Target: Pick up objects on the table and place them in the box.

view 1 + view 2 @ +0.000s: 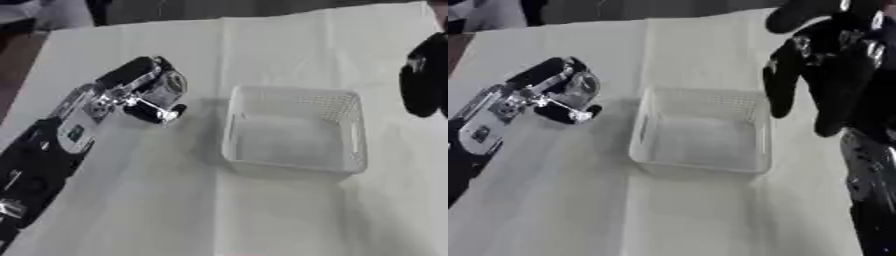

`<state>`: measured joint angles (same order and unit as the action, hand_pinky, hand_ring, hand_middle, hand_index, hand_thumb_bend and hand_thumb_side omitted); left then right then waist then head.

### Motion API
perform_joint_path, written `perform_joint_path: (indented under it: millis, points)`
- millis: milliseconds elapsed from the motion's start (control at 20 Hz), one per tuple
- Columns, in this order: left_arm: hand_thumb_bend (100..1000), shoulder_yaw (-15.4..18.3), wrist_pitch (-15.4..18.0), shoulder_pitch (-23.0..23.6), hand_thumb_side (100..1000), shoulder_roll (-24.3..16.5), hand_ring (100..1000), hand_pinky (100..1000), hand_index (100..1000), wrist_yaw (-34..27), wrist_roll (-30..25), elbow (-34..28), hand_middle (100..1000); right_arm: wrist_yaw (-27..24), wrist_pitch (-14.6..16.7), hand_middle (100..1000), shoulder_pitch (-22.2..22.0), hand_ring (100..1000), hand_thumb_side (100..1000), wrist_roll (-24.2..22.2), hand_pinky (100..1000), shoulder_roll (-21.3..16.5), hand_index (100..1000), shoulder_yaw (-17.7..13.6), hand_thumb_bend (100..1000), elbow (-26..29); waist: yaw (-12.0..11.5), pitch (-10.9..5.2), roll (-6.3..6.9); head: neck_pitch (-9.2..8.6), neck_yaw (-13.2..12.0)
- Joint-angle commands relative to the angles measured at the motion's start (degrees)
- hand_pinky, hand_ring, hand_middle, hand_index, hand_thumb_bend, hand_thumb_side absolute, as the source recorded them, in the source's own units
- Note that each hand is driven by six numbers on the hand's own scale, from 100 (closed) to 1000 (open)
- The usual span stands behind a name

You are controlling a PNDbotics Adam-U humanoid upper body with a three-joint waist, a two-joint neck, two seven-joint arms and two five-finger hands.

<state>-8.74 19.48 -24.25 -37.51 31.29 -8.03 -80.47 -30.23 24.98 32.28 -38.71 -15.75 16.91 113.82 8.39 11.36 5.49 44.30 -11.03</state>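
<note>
My left hand (144, 95) hangs over the table (175, 200), left of the box (293, 131) and a little apart from it. Its fingers (162, 114) are curled in, and I cannot make out whether anything is inside them. My right hand (833, 65) is up at the right, beyond the box's far right corner, fingers (779, 85) fairly straight, holding nothing. The box looks white and see-through, standing mid-table; I see nothing in it.
</note>
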Motion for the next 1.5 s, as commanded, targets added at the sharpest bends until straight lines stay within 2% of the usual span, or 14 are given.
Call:
perform_joint_path:
  millis: [50,350,550,750,950,1200,1500]
  points:
    - [100,1.3,-0.2,-1.5,230,-2.4,152,100,320,-2.0,0.1,-1.7,136,0.0,2.0,766,0.3,384,892,-2.3,231,-0.5,438,-0.2,100,0.8,-0.1,-1.28,0.01,-0.18,0.4]
    - [100,-0.3,-0.6,-2.3,257,-2.0,166,100,333,-10.6,-2.4,-6.1,146,0.0,1.7,766,0.1,384,891,-2.3,230,-0.5,439,-0.1,100,0.8,0.1,-1.59,0.30,-0.18,0.4]
    - [100,-1.4,-0.8,-2.8,241,-1.3,182,100,347,-12.5,-4.3,-10.6,167,0.0,1.5,767,-0.1,384,891,-2.5,230,-0.5,438,-0.1,100,0.8,0.2,-1.63,0.50,-0.18,0.5]
    - [100,-3.4,-0.1,-5.3,215,0.6,193,100,364,-11.7,-6.0,-14.4,180,0.0,1.4,766,-0.1,384,892,-2.6,231,-0.4,434,0.0,100,0.8,0.3,-1.66,0.53,-0.18,0.2]
    - [100,-6.2,0.5,-8.7,202,2.9,195,100,364,-9.2,-8.2,-14.9,185,-0.1,1.4,766,0.0,384,891,-2.6,230,-0.3,434,0.1,100,0.8,0.7,-1.72,0.64,-0.18,-0.1]
    - [100,-9.6,2.8,-12.8,183,5.1,196,100,363,-5.6,-10.1,-12.6,189,-0.1,1.1,766,0.0,384,891,-2.8,231,-0.4,434,0.3,100,0.8,1.2,-1.90,1.10,-0.18,-0.4]
    - [100,-11.7,5.0,-16.9,173,8.3,198,100,363,-2.6,-10.9,-7.3,193,-0.1,0.7,759,-0.3,385,891,-2.7,232,-0.4,442,0.3,100,0.8,2.0,-2.41,1.78,-0.18,-0.6]
